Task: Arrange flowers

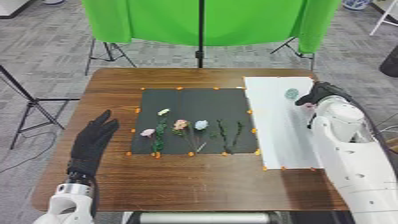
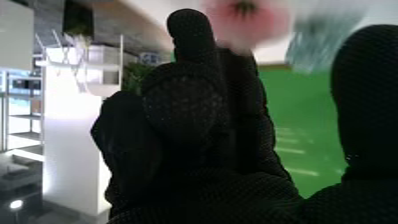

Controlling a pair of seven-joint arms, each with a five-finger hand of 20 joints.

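Right hand (image 1: 326, 91), with a pink flower (image 1: 308, 106) right beside it.

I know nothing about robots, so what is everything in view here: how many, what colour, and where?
Wooden table: one, brown, centre
Rectangular mat: one, black, on the table
Long sheet: one, white, right of the mat
Tape bits: many, orange, along mat and sheet edges
Flower heads: four (pink, peach, pale blue, pale yellow), on the mat
Leafy stems: several, green, on the mat
Vase-like object: one, pale green, sheet's far end
Loose flower: one, pink, at the right hand
Hanging cloth: one, green, beyond the table
Stands: several, black, around the table
Carpet: one, grey, underneath
Gloved hands: two, black; left hand table's left side, right hand by the vase-like object
Arms: two, white, from the near edge
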